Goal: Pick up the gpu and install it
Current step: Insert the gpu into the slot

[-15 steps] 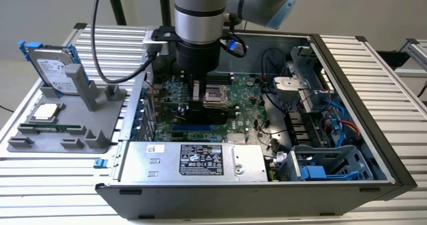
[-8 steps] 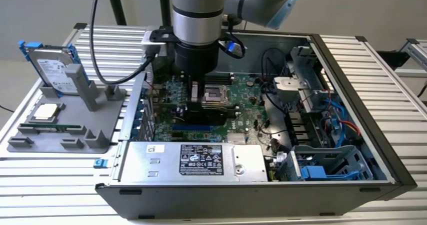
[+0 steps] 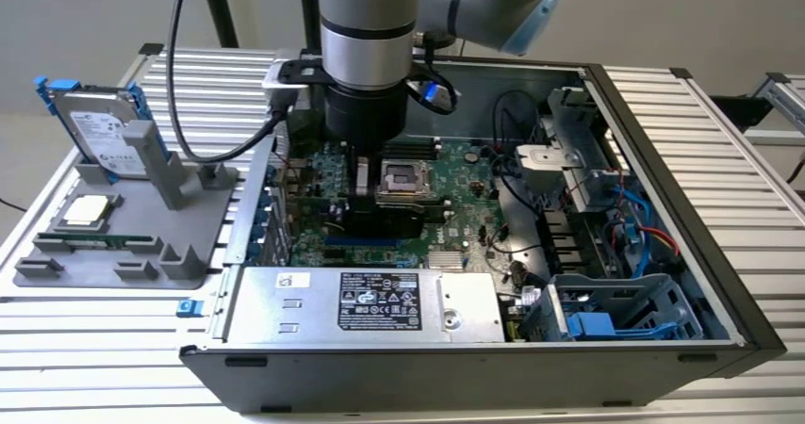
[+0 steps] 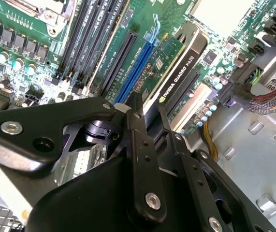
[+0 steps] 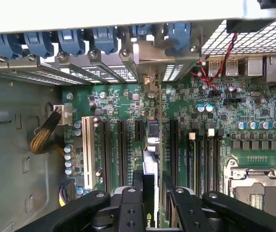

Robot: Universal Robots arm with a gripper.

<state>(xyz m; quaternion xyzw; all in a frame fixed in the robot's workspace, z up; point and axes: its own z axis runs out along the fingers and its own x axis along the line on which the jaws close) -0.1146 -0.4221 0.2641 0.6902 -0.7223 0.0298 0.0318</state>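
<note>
Second wrist view is showing the black two-fingered gripper (image 4: 147, 130) clamping narrowly on the gpu (image 4: 176, 67), a thin flat card with a green circuit board on one face, a black shroud on the other and a silver end bracket. The card is standing on edge between the fingers (image 4: 140, 159), reaching down toward the long black and blue expansion slots (image 4: 128, 60) of the green motherboard (image 4: 26, 53).

In the first wrist view the card (image 5: 150, 169) is running edge-on from between the gripper (image 5: 152, 198) toward the row of silver bracket openings and blue clips (image 5: 104, 41) at the case wall, lying along the line of the dark slots. Whether its bottom edge is already touching a slot I cannot tell.

In the exterior view the grey arm (image 3: 365, 57) is reaching straight down into the open black computer case (image 3: 704, 283), beside the square silver processor socket (image 3: 405, 174). On the grey fixture tray (image 3: 113, 264) toward the exterior view's left, a silver hard drive in a blue frame (image 3: 94, 132) and a small square silver chip (image 3: 89, 210) are sitting untouched.

By my judgement the pick-up is done and the insertion step is in hand. Seating would be calling for the card edge squarely over one slot, the bracket meeting its opening, then a straight, even press.
</note>
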